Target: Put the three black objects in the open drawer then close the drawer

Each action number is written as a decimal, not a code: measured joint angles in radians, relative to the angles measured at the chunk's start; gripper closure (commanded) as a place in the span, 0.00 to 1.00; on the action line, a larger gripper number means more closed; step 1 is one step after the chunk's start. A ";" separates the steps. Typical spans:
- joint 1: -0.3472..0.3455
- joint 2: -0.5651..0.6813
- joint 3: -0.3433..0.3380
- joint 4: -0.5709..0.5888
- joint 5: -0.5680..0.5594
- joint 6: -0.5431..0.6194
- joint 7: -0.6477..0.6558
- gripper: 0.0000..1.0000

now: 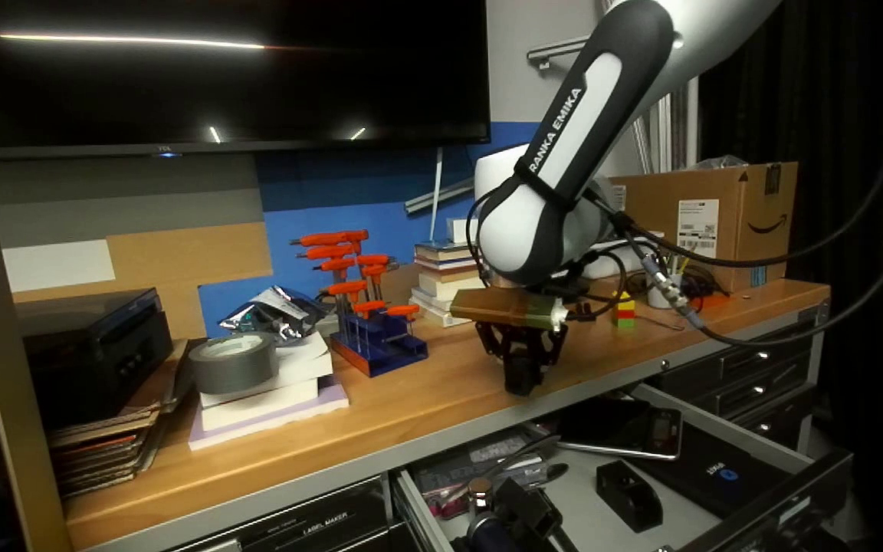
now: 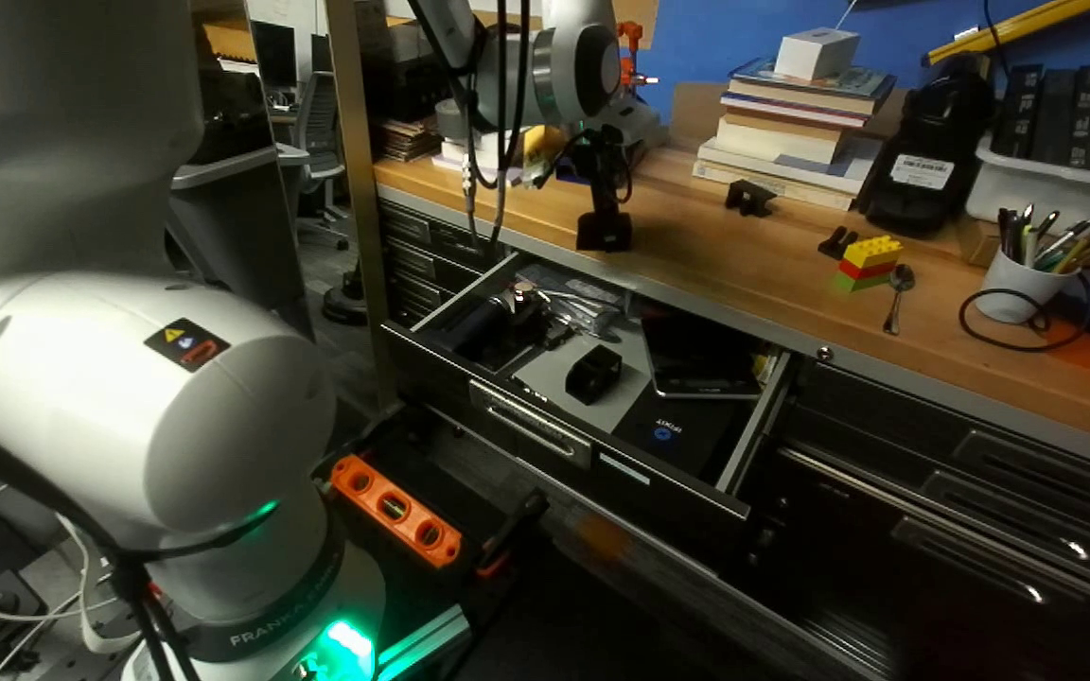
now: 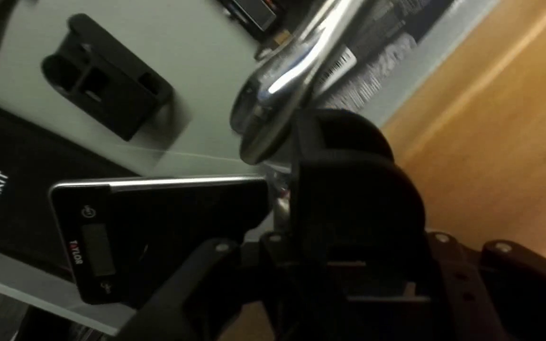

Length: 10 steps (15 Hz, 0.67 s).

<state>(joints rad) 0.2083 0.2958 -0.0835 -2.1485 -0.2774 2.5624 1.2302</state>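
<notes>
In an exterior view, the pincer [image 1: 523,356] points down near the front edge of the table [image 1: 426,399], pinching a black block [image 1: 520,379]. Below, the drawer [image 1: 763,517] stands pulled out, a black piece [image 1: 629,497] on its grey lining, near a scale [image 1: 665,433] and a black case [image 1: 706,454]. Tape [image 1: 231,372] lies on books beside a rack [image 1: 380,349] of orange-handled tools.

In an exterior view, the block is by the table's edge; whether it touches the wood, I cannot tell. 1 black bracket [image 2: 750,197] stands on the table just beside a book stack [image 2: 782,142]; a small dark item [image 2: 836,242] sits just beside toy bricks [image 2: 871,263], near a spoon [image 2: 897,298].

In the wrist view, the block fills the space between the fingers [image 3: 448,265]. The black piece lies close to the scale and case, near a shiny metal tool [image 3: 296,78].
</notes>
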 measured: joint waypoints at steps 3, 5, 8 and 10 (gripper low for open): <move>-0.012 -0.107 0.030 -0.159 0.005 0.031 -0.137 0.72; -0.031 -0.153 0.058 -0.253 0.039 0.073 -0.255 0.72; -0.054 -0.177 0.090 -0.357 0.116 0.138 -0.444 0.73; -0.063 -0.172 0.099 -0.399 0.153 0.168 -0.550 0.73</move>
<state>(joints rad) 0.1452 0.1233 0.0158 -2.5472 -0.1241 2.7308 0.6800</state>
